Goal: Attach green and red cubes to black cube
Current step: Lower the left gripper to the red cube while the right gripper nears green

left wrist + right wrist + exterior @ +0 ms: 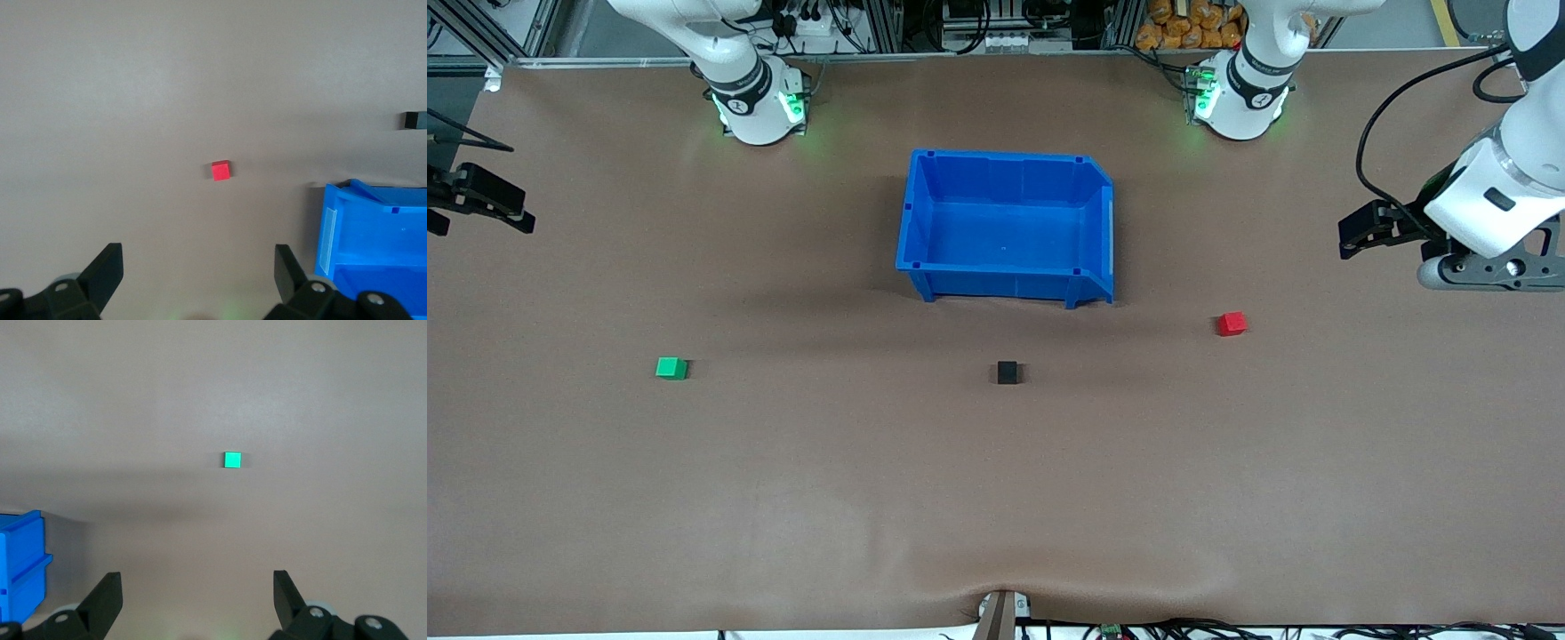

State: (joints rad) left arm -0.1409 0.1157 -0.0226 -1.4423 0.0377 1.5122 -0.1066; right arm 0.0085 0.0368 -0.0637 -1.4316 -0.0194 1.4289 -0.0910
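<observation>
Hanging over the bare table (783, 498) at the right arm's end, the right gripper (197, 600) holds its fingers wide apart, gripping nothing. The green cube (671, 367) sits alone on the table toward that end. The blue bin (1005, 169) stands mid-table, with the black cube (1008, 372) nearer the front camera than it. The red cube (1232, 324) lies toward the left arm's end, well apart from the black cube. The left gripper (198, 273) hangs above that end, fingers spread, empty.
</observation>
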